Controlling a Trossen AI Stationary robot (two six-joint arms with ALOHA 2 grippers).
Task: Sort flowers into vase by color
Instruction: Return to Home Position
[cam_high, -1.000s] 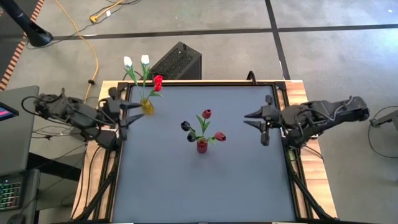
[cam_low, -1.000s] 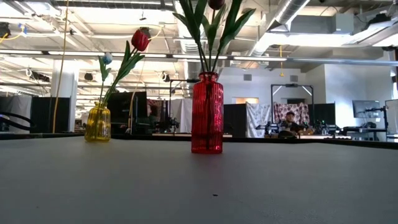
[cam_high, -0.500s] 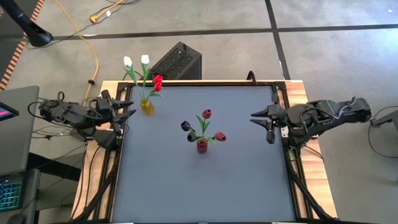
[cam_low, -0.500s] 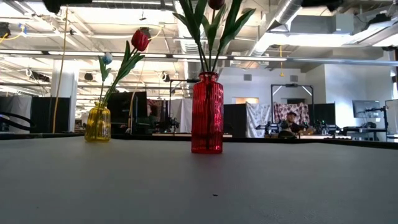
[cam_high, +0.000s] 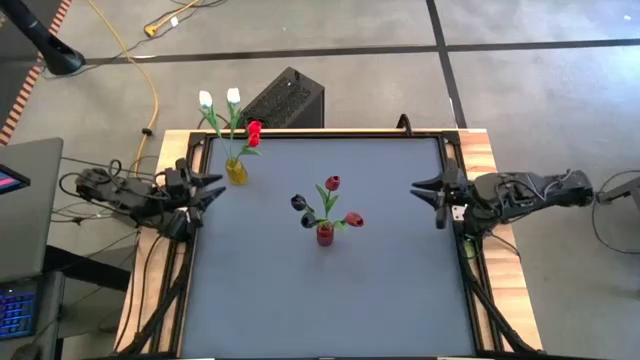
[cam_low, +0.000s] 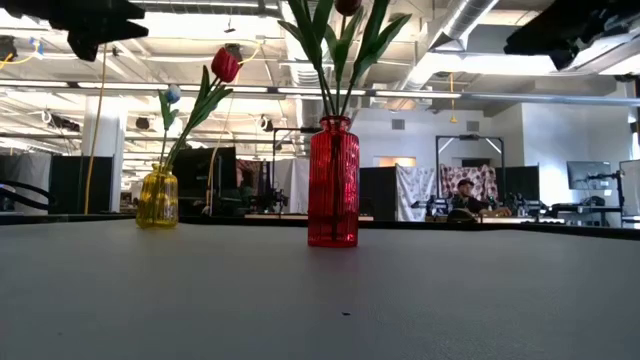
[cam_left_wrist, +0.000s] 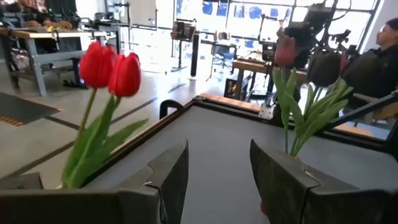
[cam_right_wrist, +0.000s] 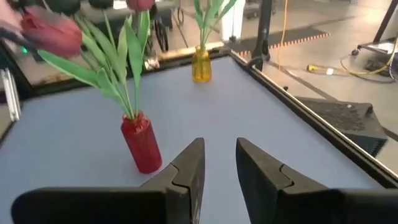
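Fig. Against the frame one second earlier, the right arm had drawn back slightly from the red vase (cam_high: 325, 236) toward the right edge of the table (cam_high: 300, 300). I saw the left gripper (cam_high: 217, 186) left of that vase and the right gripper (cam_high: 421, 189) right of it, both level, pointing inward, fingers parted and empty. The vase held red and near-black tulips (cam_high: 332, 183). Beyond it, to the left, the yellow vase (cam_high: 237, 172) held white and red tulips (cam_high: 233, 96).

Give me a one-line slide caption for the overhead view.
Left gripper and right gripper sit empty at table's sides; red vase holds dark tulips, yellow vase white and red tulips.
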